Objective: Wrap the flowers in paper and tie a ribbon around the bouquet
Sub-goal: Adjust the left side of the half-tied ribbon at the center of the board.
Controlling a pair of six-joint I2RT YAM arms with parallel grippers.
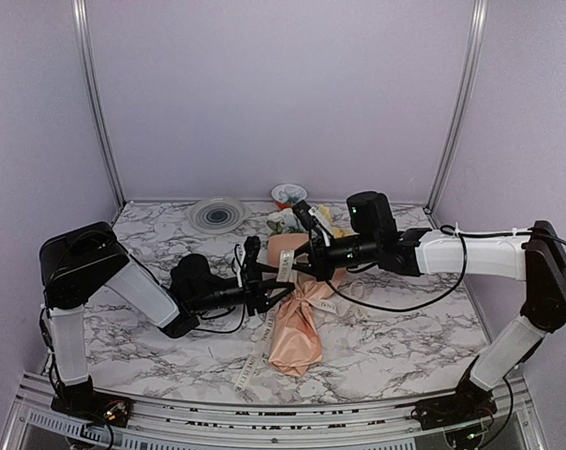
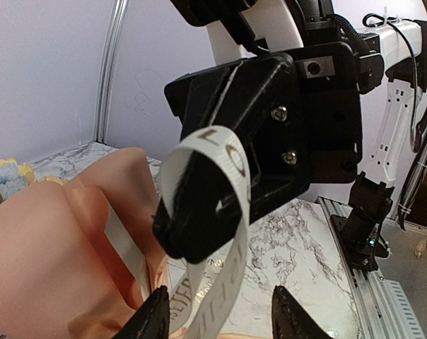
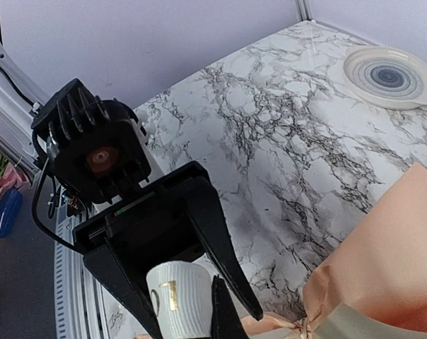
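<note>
Currently: tying stage. Bouquet [image 1: 297, 328] lies on table [image 1: 405, 347] betw. both arms, paper cinched at the neck. R gripper [image 2: 191, 226] pressed together, pinching ribbon [image 2: 231, 159] loop. L gripper [image 2: 222, 316] spread, strand hanging betw. its fingers, unclamped. Next, judged: L closes on strand, draws it thru. Count: 1 bouquet, 1 ribbon, 1 plate [image 1: 217, 214].

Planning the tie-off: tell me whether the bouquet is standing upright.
No, the bouquet lies on its side on the marble table.
</note>
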